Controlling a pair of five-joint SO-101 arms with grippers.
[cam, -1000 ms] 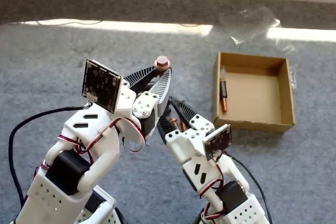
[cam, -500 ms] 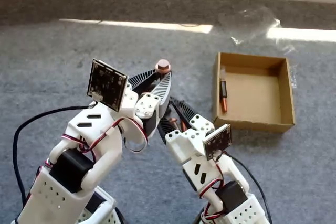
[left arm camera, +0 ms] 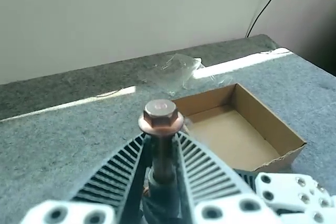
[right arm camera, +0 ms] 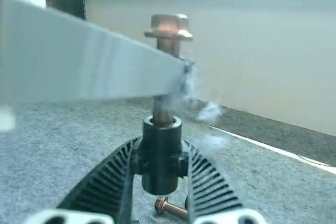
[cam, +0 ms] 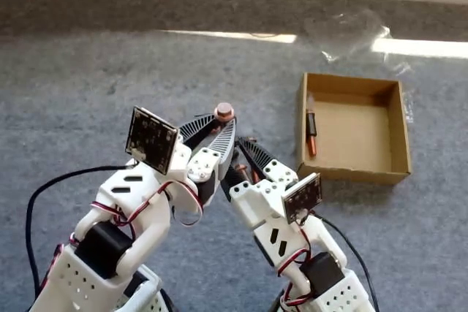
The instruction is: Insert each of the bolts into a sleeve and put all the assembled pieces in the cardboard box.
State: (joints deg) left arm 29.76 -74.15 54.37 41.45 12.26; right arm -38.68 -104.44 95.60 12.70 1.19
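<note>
high view: on the grey felt-covered table the two white arms lean together near the middle, and their claws meet tip to tip. the left claw is clenched on a copper-coloured flanged hex bolt, which stands upright with its head above the ribbed black fingers. in the left wrist view the same bolt rises between the left claw fingers, gripped by its shank.

the right claw sits just below and beside the left one. in the right wrist view the right claw is clamped round a black cylindrical sleeve, held upright. the bolt hangs straight over it, with the shank's lower end reaching into the sleeve's open mouth. a second loose copper bolt lies on the felt beneath the sleeve.

an open brown cardboard box sits toward the right edge of the table, apart from the claws. one assembled bolt-and-sleeve piece lies inside it along the side wall nearest the arms. a crumpled clear plastic bag lies near the far edge, beyond the box.
</note>
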